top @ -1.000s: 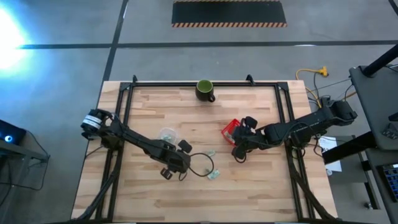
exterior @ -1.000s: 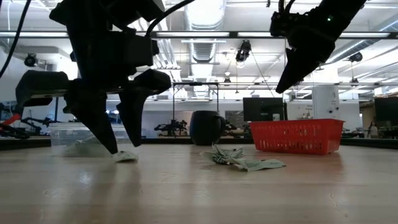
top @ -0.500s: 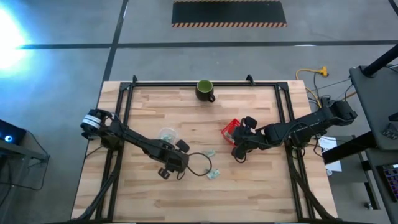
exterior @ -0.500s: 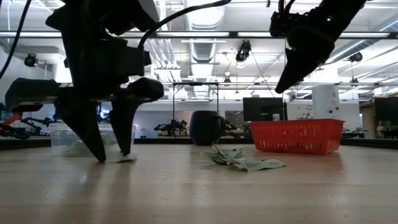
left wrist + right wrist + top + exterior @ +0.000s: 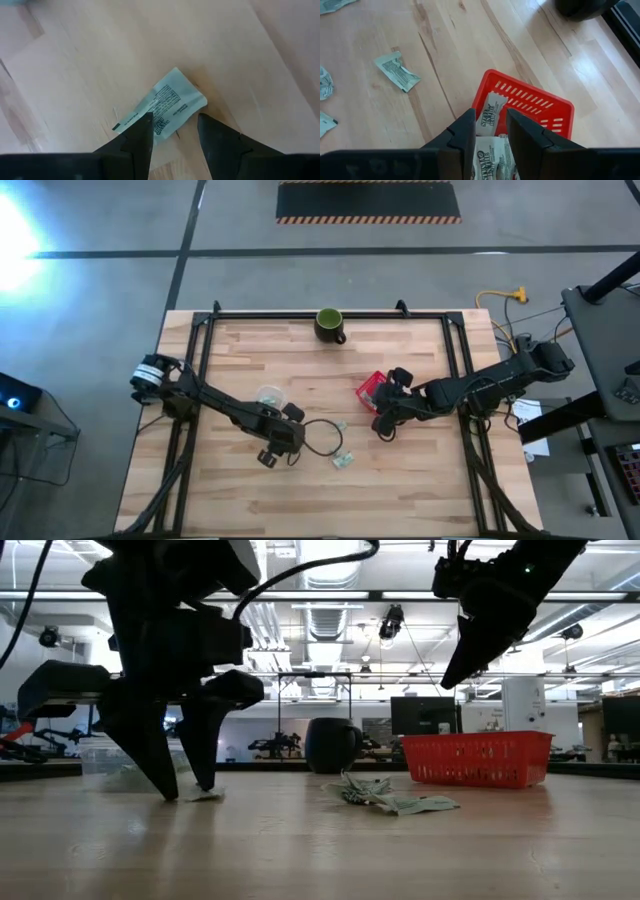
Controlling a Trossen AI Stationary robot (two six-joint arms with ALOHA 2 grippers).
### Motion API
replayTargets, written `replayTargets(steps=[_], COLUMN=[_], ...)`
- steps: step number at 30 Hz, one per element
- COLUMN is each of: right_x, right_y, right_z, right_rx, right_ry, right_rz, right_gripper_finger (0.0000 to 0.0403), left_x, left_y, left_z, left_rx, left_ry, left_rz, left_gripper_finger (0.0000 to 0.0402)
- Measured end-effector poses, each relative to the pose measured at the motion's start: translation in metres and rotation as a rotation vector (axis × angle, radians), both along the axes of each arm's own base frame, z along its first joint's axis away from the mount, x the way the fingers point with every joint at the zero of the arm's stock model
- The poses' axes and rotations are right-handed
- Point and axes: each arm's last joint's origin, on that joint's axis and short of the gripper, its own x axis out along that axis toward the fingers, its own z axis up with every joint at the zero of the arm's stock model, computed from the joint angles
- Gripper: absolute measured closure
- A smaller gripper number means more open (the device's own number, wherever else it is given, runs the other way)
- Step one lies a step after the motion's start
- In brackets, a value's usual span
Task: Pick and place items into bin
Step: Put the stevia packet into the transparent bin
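On the wooden tabletop point(image 5: 400, 470), a packet point(image 5: 162, 106) lies flat between the parted fingers of the left gripper point(image 5: 174, 132). The right gripper point(image 5: 490, 131), slightly apart, hovers over the red bin point(image 5: 532, 102).

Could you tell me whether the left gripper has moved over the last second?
Yes. In the low view the left gripper has shifted slightly left, away from the dark mug, and now straddles a packet on the table, fingers open.

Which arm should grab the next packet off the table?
Left, probably. The left gripper is down at the wood with open fingers straddling a packet. The right gripper hangs above the red bin, away from the loose packets.
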Motion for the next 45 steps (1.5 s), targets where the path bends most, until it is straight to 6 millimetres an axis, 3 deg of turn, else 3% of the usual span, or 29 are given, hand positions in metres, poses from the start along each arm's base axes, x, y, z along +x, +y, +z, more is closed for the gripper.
replayTargets(steps=[25, 36, 45], right_x=[0.0, 0.0, 0.0], right_y=[0.0, 0.0, 0.0], right_z=[0.0, 0.0, 0.0], right_rx=[-0.004, -0.004, -0.004], right_ry=[0.003, 0.003, 0.003], right_rz=[0.005, 0.005, 0.005], right_gripper_finger=[0.0315, 0.032, 0.0321], left_x=[0.005, 0.011, 0.022], left_y=[0.001, -0.001, -0.001], left_z=[0.003, 0.011, 0.033], left_rx=[-0.055, -0.069, -0.023], left_ry=[-0.023, -0.052, -0.145], left_rz=[0.145, 0.15, 0.182], left_gripper_finger=[0.0396, 0.04, 0.04])
